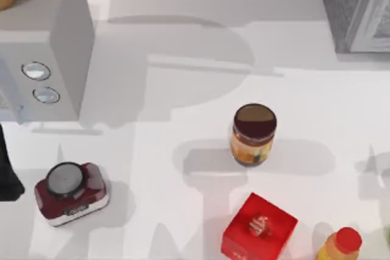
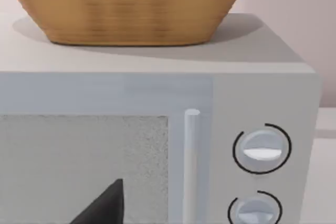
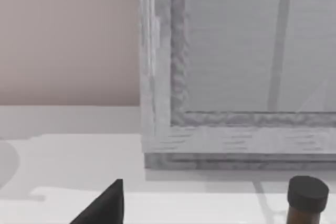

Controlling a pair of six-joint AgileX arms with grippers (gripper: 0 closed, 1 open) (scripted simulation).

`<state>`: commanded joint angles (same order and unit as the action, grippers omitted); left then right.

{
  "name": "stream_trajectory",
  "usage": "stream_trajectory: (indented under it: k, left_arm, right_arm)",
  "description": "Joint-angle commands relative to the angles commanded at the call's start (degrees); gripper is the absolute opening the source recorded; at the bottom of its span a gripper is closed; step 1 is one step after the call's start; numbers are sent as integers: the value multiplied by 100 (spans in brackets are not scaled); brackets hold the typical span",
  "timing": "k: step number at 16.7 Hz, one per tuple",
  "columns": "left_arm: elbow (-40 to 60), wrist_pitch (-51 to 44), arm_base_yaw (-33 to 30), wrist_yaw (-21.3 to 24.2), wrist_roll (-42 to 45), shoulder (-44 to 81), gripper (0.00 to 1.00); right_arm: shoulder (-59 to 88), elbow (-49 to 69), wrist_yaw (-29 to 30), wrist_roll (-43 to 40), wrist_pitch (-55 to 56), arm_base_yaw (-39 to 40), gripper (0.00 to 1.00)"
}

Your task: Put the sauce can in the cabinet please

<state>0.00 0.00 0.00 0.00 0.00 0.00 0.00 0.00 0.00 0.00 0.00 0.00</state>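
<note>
The sauce can (image 1: 253,134) stands upright mid-counter, well apart from the cabinet (image 1: 356,7). I'd bring my right arm squarely over it; I cannot tell either jaws' state.

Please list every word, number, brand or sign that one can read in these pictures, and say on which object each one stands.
No text can be read.
Sauce can: yellow-orange label, print too blurred to read.
Red cube box: pale mark on its top, not legible.
Dark red device with a round grey top: small mark on its front edge, too small to read.
Orange bottle with a red cap: no legible label.
Appliance with two knobs: a black curved line around each knob, no text.
Cabinet: no text.
</note>
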Motion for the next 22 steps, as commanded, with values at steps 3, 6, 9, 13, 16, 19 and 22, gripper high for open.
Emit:
stream_trajectory:
  k: [3,6,9,13,16,19,22]
  left_arm:
    - [0,0,0,0,0,0,100]
    - [0,0,0,0,0,0,100]
    - [0,0,0,0,0,0,100]
    - [0,0,0,0,0,0,100]
    - [0,0,0,0,0,0,100]
    - [0,0,0,0,0,0,100]
    - [0,0,0,0,0,0,100]
  right_arm:
    - [55,17,-49,9,52,10,100]
    - [578,184,-482,86,500,100,100]
    - [1638,543,-1248,212,1292,241,100]
    - [3808,1341,-2541,399,2707,385,100]
    - [5746,2135,-3569,514,3937,433,100]
    - [7803,2968,-4636,585,5239,447,100]
    - [9835,3731,-5709,615,6525,463,100]
